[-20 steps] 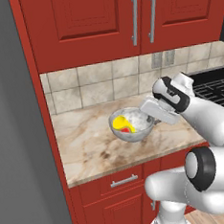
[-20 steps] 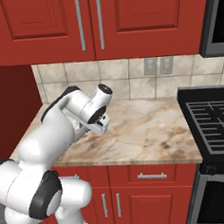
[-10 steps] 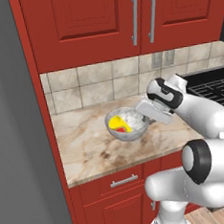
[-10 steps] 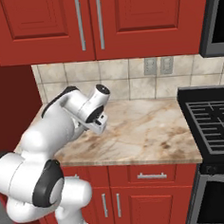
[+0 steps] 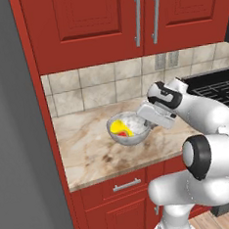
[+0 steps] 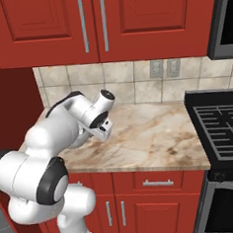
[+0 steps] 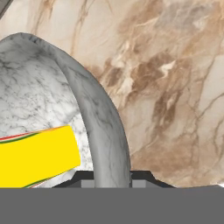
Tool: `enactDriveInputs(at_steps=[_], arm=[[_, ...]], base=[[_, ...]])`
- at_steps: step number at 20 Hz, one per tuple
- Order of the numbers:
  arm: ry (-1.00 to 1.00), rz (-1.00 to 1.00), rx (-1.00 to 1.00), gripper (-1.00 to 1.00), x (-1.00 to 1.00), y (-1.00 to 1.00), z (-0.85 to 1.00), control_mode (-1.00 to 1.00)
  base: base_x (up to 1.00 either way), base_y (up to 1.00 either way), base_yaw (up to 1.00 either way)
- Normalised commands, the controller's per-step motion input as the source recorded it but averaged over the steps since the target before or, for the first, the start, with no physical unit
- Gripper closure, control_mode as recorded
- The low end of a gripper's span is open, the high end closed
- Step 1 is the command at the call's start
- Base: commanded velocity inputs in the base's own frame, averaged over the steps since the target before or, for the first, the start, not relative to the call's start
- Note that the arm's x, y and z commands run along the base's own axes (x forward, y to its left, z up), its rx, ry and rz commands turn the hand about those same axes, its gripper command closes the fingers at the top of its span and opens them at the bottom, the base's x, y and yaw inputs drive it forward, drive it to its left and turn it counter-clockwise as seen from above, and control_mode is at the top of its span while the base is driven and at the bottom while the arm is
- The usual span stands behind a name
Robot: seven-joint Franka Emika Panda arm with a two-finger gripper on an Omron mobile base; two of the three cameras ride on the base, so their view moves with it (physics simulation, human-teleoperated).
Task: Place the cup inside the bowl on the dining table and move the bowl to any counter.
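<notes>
Bowl [image 5: 129, 130] sits low over the counter [image 5: 90, 148] w/ the cup [image 5: 121, 128] lying inside it; whether the base touches the marble or hangs just above can't be told. Gripper [image 5: 147, 117] pinches the bowl's rim on the stove side, one finger inside the wall, one outside.

Step in hand, as judged: set bowl down, then release.
- Lower straight; keep rim level so the cup doesn't roll out.
- Confirm base contact before spreading fingers.
- Open only enough to clear the rim, then lift away vertically; a sideways pull would drag the bowl.
- Spot is near the counter's middle, well apart from front edge; OK to release there.

View differences:
- Left base view: whole bowl, cup's yellow and red parts, position rel. to tiled wall [image 5: 94, 88].
- Right base view: arm blocks the bowl; gives the stove [image 6: 220, 125] and free marble beside it.
- Hand view: rim [image 7: 103, 118] running down between the finger tips, i.e. grip confirmed; cup [image 7: 37, 157] close inside the wall.
</notes>
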Motion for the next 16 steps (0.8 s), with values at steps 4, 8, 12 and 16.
enactDriveInputs(at_steps=[4, 8, 12, 16], arm=[[0.00, -0.01, 0.00, 1.00, 0.00, 0.02, -0.44, -1.00], [0.00, 0.00, 0.00, 1.00, 0.03, 0.02, -0.33, -1.00], [0.00, 0.00, 0.00, 1.00, 0.05, 0.01, -0.17, -1.00], [0.00, 0.00, 0.00, 1.00, 0.05, 0.00, -0.17, -1.00]], base=[[0.00, 0.00, 0.00], [0.00, 0.00, 0.00], [0.00, 0.00, 0.00], [0.00, 0.00, 0.00]])
